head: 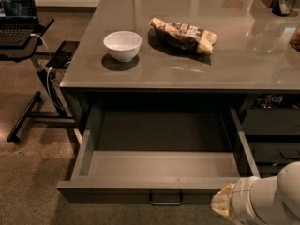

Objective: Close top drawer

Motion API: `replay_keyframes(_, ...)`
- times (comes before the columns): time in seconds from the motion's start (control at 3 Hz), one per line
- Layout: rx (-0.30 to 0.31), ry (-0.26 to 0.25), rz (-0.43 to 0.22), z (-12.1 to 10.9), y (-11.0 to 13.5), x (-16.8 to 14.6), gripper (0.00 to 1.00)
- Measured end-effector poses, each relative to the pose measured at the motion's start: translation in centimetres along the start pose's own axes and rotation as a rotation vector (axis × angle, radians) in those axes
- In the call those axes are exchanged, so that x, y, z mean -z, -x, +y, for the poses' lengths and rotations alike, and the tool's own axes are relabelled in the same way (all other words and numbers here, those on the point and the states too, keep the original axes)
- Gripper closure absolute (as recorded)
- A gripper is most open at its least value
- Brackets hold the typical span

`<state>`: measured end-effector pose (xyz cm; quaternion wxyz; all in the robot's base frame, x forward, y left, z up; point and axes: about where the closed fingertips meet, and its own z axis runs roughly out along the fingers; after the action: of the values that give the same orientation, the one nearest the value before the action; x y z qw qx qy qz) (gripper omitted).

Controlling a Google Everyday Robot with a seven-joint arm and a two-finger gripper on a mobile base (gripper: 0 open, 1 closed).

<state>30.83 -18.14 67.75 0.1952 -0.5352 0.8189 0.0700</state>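
The top drawer is pulled far out from under the grey counter and is empty inside. Its dark-grey front faces the camera, with a small metal loop handle at its centre. My arm, white with a tan gripper at its end, comes in at the bottom right, close to the right end of the drawer front. The gripper itself is in the camera view.
On the counter sit a white bowl and a brown snack bag. Dark cabinet fronts stand right of the drawer. A laptop on a black stand with cables stands at the left.
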Motion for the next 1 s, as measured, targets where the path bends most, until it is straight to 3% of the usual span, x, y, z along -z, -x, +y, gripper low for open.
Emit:
replay_keyframes(0.67,-0.049,-0.011,-0.019,-1.3,-0.9,-3.2,1.00)
replay_keyframes(1.0,-0.049,-0.011,-0.019,-1.3,-0.9,-3.2,0.81)
